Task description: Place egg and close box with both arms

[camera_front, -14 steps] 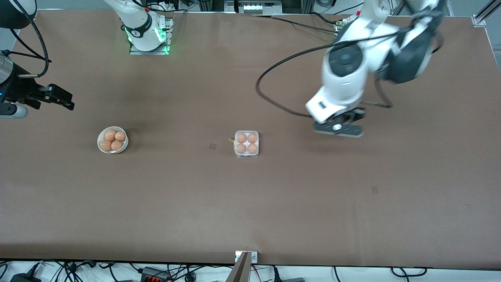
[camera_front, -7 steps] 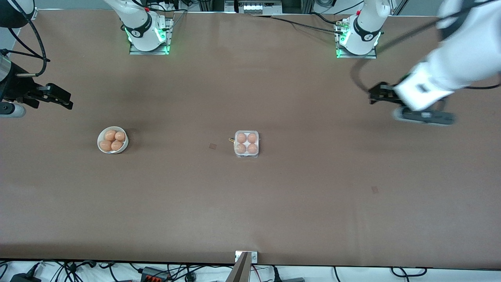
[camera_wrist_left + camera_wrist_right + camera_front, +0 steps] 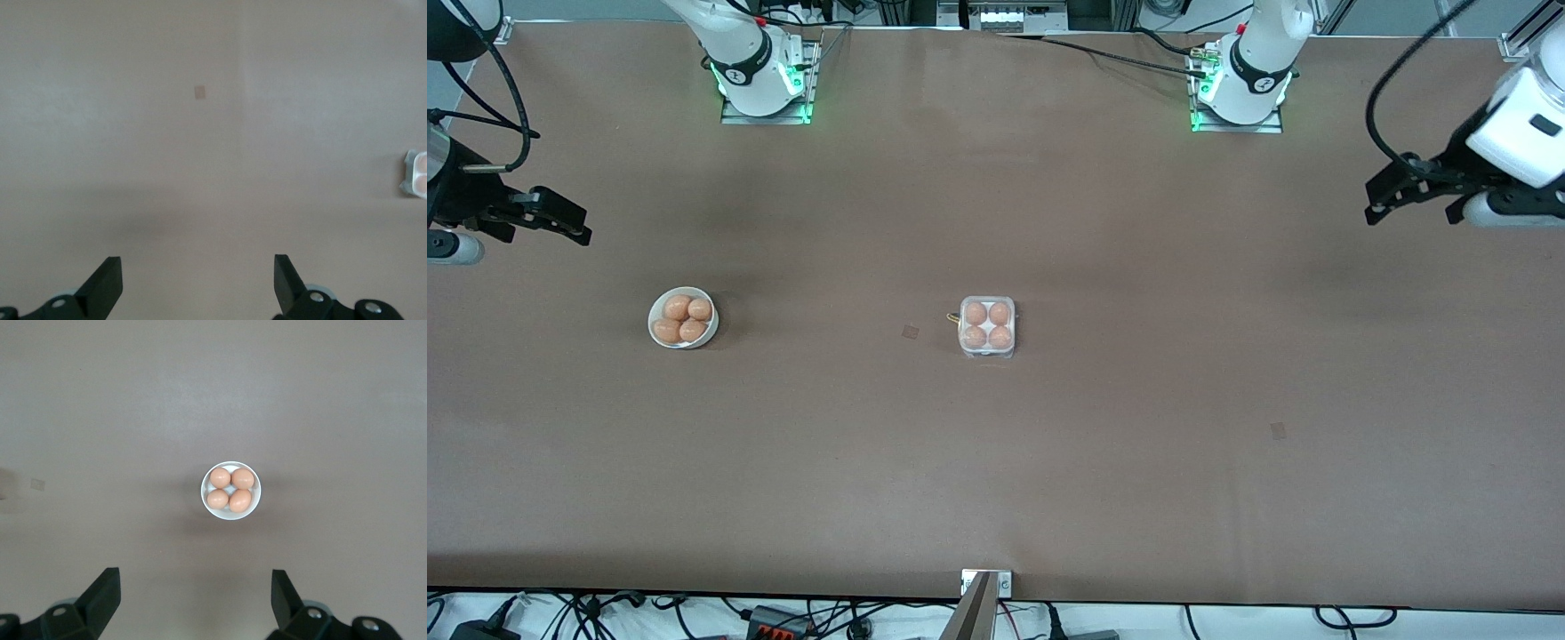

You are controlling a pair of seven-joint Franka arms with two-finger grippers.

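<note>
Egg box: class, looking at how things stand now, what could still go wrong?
The egg box holds four eggs, but whether its lid latched is unclear; it might spring open. Both the left gripper and right gripper hang open at the table's ends, so neither could steady it quickly.

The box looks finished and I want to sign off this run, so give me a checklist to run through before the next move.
1. All four cells of the box hold an egg: ok.
2. Clear lid down over the eggs: looks shut, latch cannot tell.
3. Left gripper open, empty, over the table at the left arm's end: ok.
4. Right gripper open, empty, over the right arm's end: ok.
5. Bowl upright, four eggs inside: ok.
6. Nothing touching the box: ok.
</note>
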